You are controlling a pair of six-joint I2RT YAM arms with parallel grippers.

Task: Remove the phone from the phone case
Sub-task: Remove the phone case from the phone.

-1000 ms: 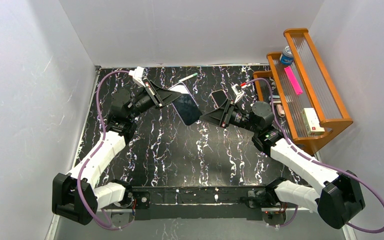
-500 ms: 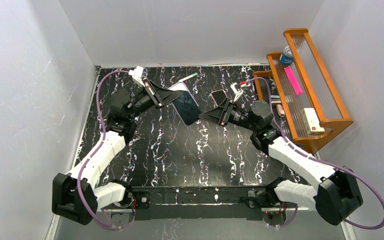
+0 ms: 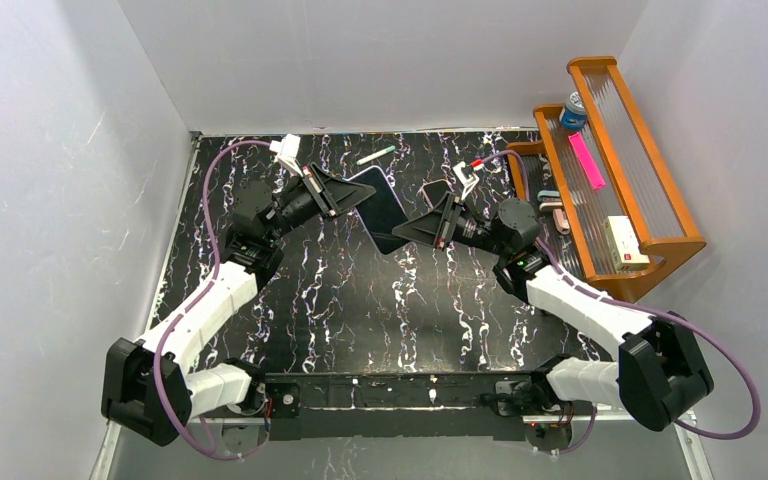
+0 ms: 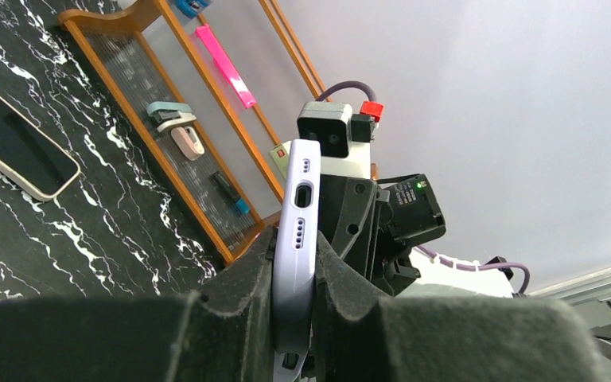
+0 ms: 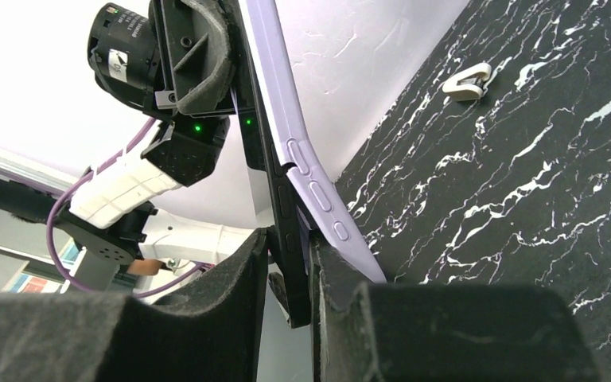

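The lilac phone case (image 4: 296, 231) with the dark phone (image 3: 385, 212) in it hangs in mid-air over the middle of the table. My left gripper (image 4: 294, 247) is shut on the case's end, where the port holes show. My right gripper (image 5: 286, 247) comes from the opposite side, and its fingers are shut on the phone's dark edge (image 5: 282, 199). In the right wrist view the lilac case (image 5: 310, 175) bends away from that edge at this corner. In the top view the left gripper (image 3: 345, 192) and the right gripper (image 3: 408, 228) face each other across the phone.
A second phone (image 3: 438, 192) lies flat on the black marbled table (image 3: 360, 300) behind the right gripper. A white and green pen (image 3: 375, 155) lies at the back. An orange wooden rack (image 3: 610, 160) with small items stands at the right.
My left gripper has carried the phone a little to the right and turned it. My right gripper has moved left onto the phone's near corner.
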